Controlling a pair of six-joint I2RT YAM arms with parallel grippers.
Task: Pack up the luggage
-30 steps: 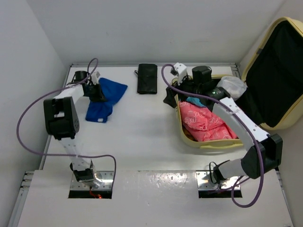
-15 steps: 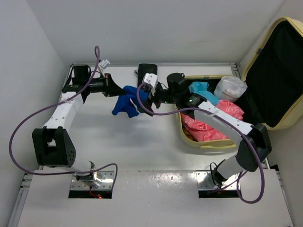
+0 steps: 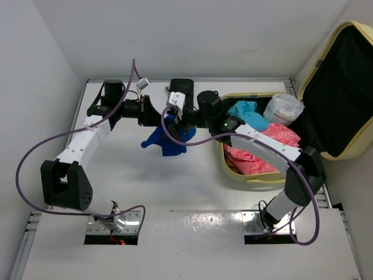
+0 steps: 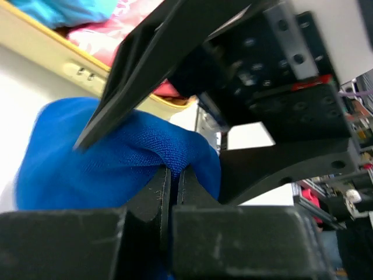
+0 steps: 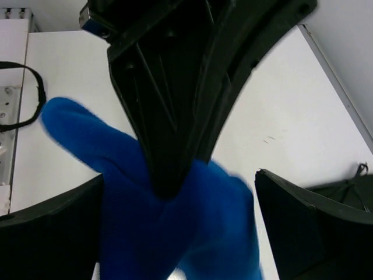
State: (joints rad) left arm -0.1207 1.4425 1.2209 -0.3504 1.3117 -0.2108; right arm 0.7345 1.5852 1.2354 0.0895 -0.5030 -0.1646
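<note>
The pale yellow luggage [image 3: 256,178] lies open at the right, its black-lined lid [image 3: 341,87] leaning back. Its rim also shows in the left wrist view [image 4: 52,49]. My left gripper [image 3: 158,119] is shut on a blue cloth [image 3: 166,139], which hangs above the table left of the luggage. The pinched fold shows between its closed fingers [image 4: 87,163]. My right gripper [image 3: 178,118] faces it, open, its jaws wide on either side of the blue cloth [image 5: 116,175]. The left gripper's fingers [image 5: 169,105] sit between them.
The luggage holds a pink garment [image 3: 256,154], a teal cloth [image 3: 247,111] and a clear bag [image 3: 284,108]. A black folded item [image 3: 182,86] lies at the table's back edge behind the grippers. White walls close in the table.
My left gripper lifted the blue cloth off the back left of the table and carried it right. My right gripper came left from above the luggage's left rim to meet it.
</note>
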